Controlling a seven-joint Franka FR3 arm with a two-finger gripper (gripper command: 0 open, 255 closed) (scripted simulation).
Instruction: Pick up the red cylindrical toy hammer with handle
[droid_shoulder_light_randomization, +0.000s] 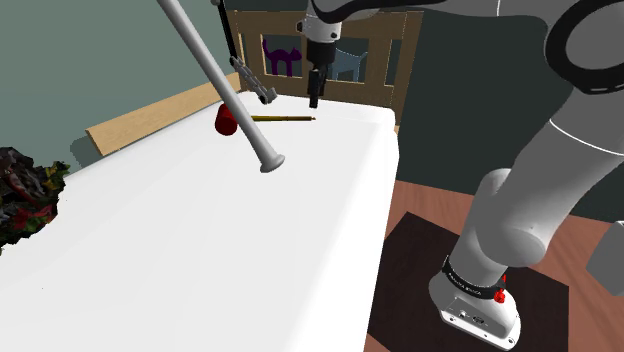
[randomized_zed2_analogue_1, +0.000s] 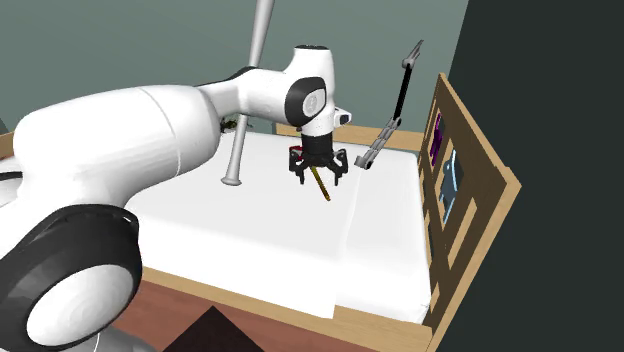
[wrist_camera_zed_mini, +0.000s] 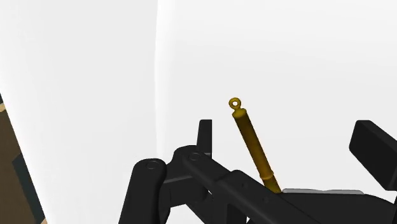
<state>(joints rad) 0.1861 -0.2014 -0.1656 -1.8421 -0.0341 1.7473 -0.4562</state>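
The arm reaches out over a white bed toward its far end, where a wooden headboard carries a purple cat picture and a blue one. The gripper hangs pointing down just above the sheet, close to the headboard. Its fingers are spread wide and clasp nothing.

The hammer lies flat on the bed at that far end. Its red head sits toward the shoulder view's left, partly behind a long grey bat. Its thin golden handle runs from the head toward the shoulder view's right, ending right under the gripper. In the wrist view the handle lies between the two fingers, nearer one of them, with a small ring at its tip — neither finger touches it.

The bat leans steeply, its knobbed end resting on the sheet nearer than the hammer. A grey-and-black jointed tool stands tilted beside the gripper, on the headboard side in the second exterior view. A dark, mottled heap lies at the bed's edge on the shoulder view's left — well apart from the hammer. The stand sits on a dark mat on the floor.
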